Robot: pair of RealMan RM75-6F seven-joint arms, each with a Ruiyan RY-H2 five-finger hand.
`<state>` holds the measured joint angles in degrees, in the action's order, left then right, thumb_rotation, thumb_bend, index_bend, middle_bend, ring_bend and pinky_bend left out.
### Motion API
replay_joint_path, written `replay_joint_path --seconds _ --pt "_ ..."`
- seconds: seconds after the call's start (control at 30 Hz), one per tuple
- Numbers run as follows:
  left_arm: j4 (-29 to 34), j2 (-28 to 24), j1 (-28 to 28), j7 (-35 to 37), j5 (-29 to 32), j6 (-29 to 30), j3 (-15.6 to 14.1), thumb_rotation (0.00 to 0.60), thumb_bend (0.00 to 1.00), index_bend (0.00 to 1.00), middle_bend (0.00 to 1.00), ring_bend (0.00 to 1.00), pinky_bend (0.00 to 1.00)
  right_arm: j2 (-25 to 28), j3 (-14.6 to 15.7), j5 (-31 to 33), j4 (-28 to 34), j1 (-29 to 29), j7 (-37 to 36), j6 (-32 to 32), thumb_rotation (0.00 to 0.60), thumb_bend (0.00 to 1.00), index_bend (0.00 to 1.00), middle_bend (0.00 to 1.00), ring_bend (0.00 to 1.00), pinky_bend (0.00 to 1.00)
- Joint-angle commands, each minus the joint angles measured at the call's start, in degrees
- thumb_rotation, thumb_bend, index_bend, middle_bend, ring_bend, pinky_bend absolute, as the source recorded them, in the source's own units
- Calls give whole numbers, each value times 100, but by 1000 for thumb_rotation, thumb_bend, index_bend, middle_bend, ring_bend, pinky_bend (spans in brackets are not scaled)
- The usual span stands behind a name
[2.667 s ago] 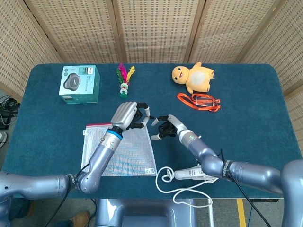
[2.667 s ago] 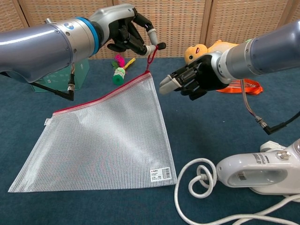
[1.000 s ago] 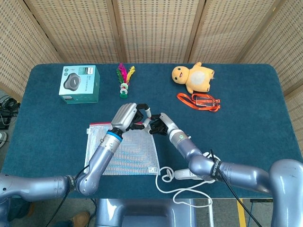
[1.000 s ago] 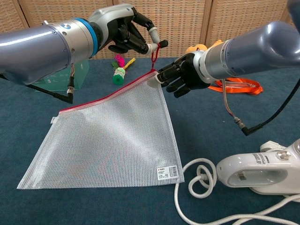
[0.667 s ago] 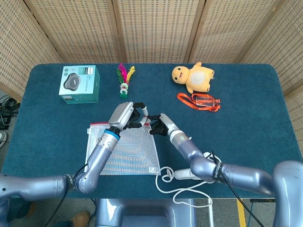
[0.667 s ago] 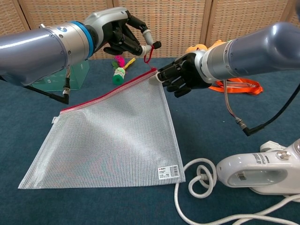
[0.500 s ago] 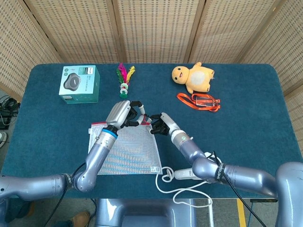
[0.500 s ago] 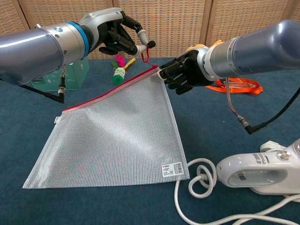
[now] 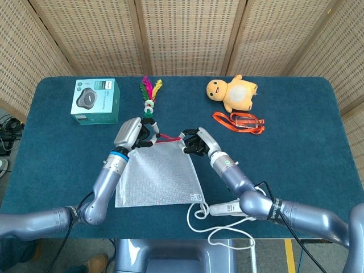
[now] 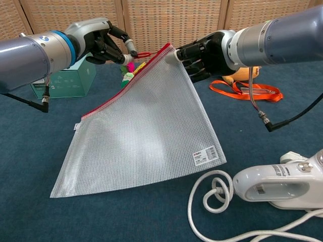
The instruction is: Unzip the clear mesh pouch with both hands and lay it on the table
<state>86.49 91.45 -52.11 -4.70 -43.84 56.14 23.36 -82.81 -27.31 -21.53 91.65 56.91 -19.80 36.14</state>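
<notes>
Mesh pouch [image 10: 146, 131] hangs between both hands' fingers [image 10: 174, 54].

A clear mesh pouch [image 10: 146, 131] with a red zipper edge [image 10: 113, 96] hangs tilted, its far top corner lifted, its near bottom edge resting on the blue table. A white label [image 10: 206, 154] sits at its right corner.

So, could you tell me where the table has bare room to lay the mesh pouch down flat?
The widest bare stretch is the right side of the table, right of the orange lanyard and hand mixer. Another lies along the left edge, below the teal box. The front centre is crowded: the mesh pouch hangs there beside the mixer's coiled cord.
</notes>
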Motion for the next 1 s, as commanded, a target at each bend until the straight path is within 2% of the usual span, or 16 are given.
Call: replay_joint_path --seconds 0.03,0.53,0.73,1.0 --pt "-94 -48 64 82 1 -69 -24 600 704 911 1000 983 1000 67 -79 -124 63 -107 -114 -65 600 719 723 934 891 1000" --pt "-354 -606 302 26 162 -361 -140 600 704 911 1000 984 1000 434 -394 -349 184 -427 -513 -130 600 722 729 936 891 1000" --pt "-59 -1255 394 -282 366 -505 -208 600 704 911 1000 984 1000 671 -536 -311 123 -659 -804 -253 600 721 729 936 891 1000" --pt "411 -2043 431 -659 942 -652 -302 600 704 911 1000 983 1000 882 -613 -447 109 -1054 -1146 -287 600 721 729 936 891 1000"
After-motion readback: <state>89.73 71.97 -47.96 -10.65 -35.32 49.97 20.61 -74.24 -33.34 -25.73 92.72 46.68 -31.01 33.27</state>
